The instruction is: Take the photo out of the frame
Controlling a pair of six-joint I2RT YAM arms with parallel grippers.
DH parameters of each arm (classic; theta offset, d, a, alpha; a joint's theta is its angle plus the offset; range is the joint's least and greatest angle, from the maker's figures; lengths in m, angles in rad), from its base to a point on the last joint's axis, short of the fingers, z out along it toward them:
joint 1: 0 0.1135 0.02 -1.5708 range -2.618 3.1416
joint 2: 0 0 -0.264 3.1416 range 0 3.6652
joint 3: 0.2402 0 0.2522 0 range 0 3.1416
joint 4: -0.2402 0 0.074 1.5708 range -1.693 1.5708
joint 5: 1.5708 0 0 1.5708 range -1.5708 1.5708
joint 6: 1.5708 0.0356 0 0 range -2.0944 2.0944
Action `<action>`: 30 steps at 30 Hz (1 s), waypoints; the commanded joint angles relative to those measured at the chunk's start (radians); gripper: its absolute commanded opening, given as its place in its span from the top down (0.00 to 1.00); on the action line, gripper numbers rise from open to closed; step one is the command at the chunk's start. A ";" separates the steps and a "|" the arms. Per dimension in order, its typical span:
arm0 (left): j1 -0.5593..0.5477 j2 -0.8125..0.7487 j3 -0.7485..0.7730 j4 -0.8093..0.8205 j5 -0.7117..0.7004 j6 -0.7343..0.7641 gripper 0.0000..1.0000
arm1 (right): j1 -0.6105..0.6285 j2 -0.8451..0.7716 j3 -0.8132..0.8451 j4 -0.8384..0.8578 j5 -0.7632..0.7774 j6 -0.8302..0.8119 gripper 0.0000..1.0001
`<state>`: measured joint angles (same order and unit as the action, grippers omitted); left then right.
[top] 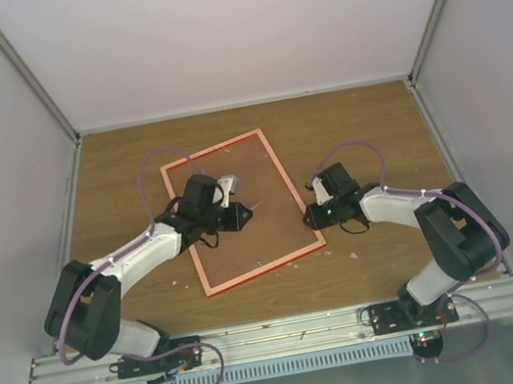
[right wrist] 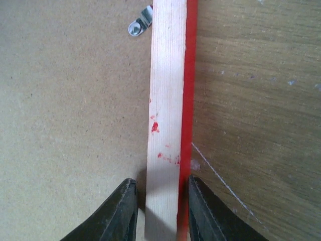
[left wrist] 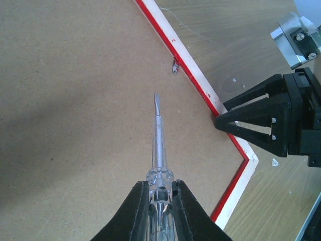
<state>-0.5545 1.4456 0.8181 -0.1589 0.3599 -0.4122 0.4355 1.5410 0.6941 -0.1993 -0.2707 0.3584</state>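
Observation:
The frame [top: 285, 182] lies face down on the wooden table, its brown board back [top: 246, 244] up. The photo is hidden under the board. My left gripper [top: 240, 213] is shut on a clear-handled flat screwdriver [left wrist: 159, 145], jaws [left wrist: 159, 185] clamping the handle; the blade tip hovers over the board back [left wrist: 75, 100], short of a small metal tab [left wrist: 175, 66] at the frame's inner edge. My right gripper [top: 314, 210] is open and straddles the frame's right rail [right wrist: 168, 100], one finger [right wrist: 125, 211] over the board, the other on the red outer edge. It also shows in the left wrist view [left wrist: 251, 123].
Another metal tab [right wrist: 140, 24] sits on the board beside the rail. White flecks [top: 352, 256] and a thin thread [right wrist: 220, 175] lie on the table [top: 364, 123]. Grey walls close in the left, right and back; an aluminium rail [top: 281, 332] runs along the near edge.

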 commanded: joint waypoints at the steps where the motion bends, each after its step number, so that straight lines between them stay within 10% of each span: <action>1: -0.020 0.027 0.037 0.060 0.000 -0.008 1.00 | 0.017 -0.026 -0.012 -0.032 0.022 0.020 0.69; 30: -0.123 0.348 0.260 0.087 0.023 0.036 1.00 | 0.016 0.107 0.088 0.031 0.047 -0.048 0.72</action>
<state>-0.6617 1.7695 1.0389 -0.1207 0.3748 -0.3912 0.4446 1.6279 0.7856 -0.1902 -0.2298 0.3107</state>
